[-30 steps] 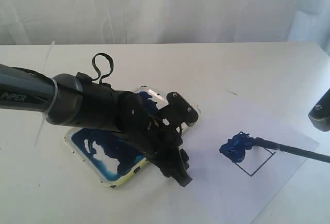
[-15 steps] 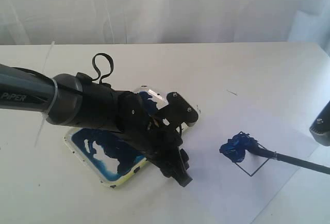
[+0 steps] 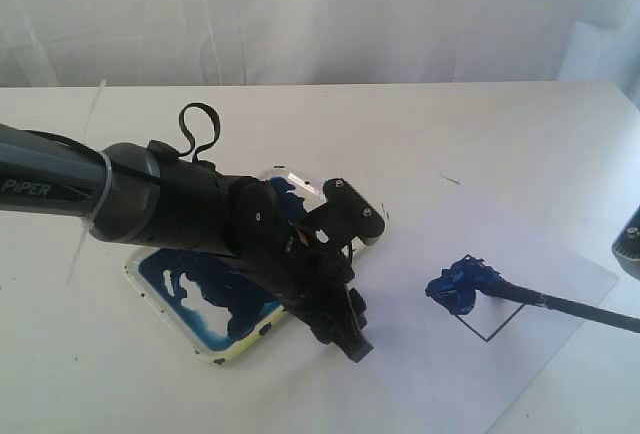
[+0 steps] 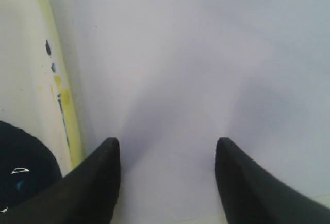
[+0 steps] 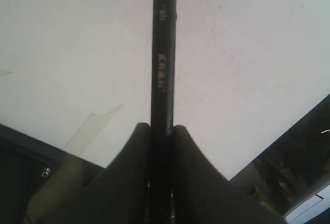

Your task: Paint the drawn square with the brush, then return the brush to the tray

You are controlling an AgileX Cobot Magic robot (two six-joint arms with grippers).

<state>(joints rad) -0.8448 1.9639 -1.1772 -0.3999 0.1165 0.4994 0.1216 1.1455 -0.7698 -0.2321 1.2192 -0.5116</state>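
Now my right pincer (image 5: 161, 131) is clenching the brush (image 3: 560, 304), its tip touching the blue patch (image 3: 455, 286) in the drawn square (image 3: 485, 314). My left pincer (image 4: 167, 149) is hanging released beside the tray (image 3: 222, 350), which is holding smeared dark blue paint (image 3: 215, 294).

One brush (image 3: 560, 304); one tray (image 3: 205, 346); one square (image 3: 488, 312)
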